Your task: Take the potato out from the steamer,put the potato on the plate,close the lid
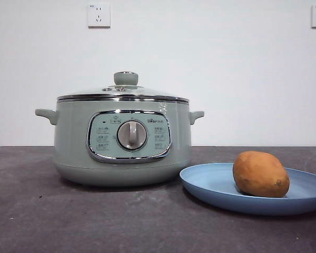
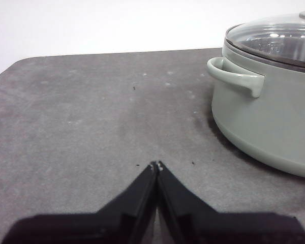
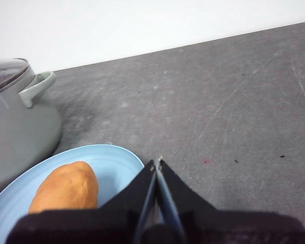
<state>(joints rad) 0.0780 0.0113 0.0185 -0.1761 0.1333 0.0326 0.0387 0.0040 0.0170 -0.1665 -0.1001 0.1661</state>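
The pale green steamer (image 1: 123, 141) stands left of centre with its lid (image 1: 123, 94) seated on it, knob up. The orange-brown potato (image 1: 260, 174) lies on the blue plate (image 1: 210, 182) to the steamer's right. My left gripper (image 2: 157, 165) is shut and empty above bare table, off to the side of the steamer (image 2: 267, 101) by one handle. My right gripper (image 3: 158, 161) is shut and empty, just past the rim of the plate (image 3: 109, 157), with the potato (image 3: 66, 187) beside it. Neither arm shows in the front view.
A dark grey table (image 1: 68, 216) runs under everything, ending at a white wall with two sockets (image 1: 99, 16). The table's rounded far corner (image 2: 25, 63) shows in the left wrist view.
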